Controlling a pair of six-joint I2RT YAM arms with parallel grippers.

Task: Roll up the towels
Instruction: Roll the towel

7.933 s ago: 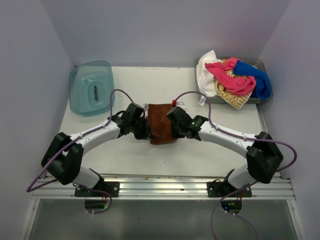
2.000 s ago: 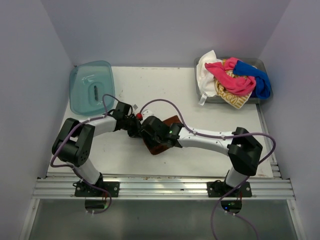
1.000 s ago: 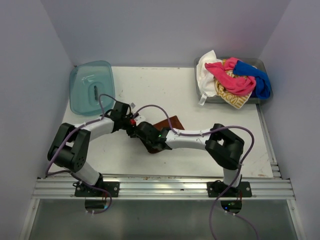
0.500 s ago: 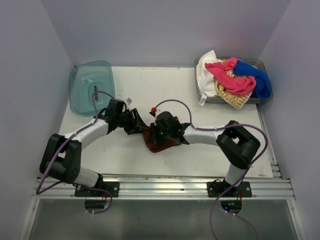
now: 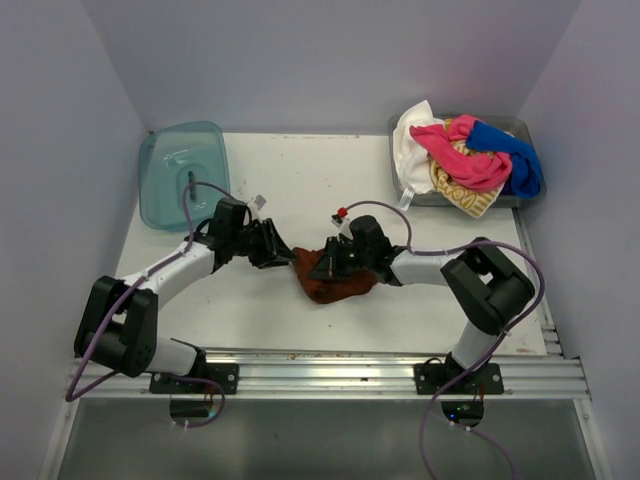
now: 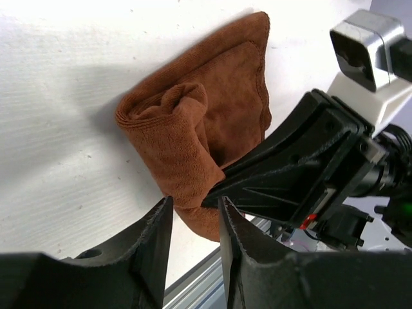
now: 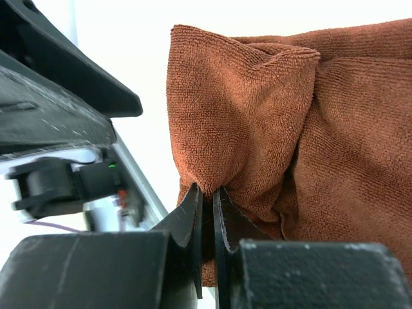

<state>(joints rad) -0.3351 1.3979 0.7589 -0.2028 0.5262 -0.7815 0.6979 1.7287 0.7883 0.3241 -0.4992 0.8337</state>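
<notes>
Rust-brown towel point(image 7: 257, 116) | right gripper point(image 7: 206, 190) shut on fold | left gripper point(image 6: 195, 201) half-open astride end, grip unclear

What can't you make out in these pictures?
Top view: the right pincer tips, hidden under its own wrist.
Left wrist view: whether the left pincer pinches the rust-brown towel or only straddles it; its fingers cover the edge.
Top view: how many towels lie piled in the grey tray; they overlap.

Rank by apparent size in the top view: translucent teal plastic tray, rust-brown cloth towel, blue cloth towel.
Largest: translucent teal plastic tray
rust-brown cloth towel and blue cloth towel: too alike to rank
</notes>
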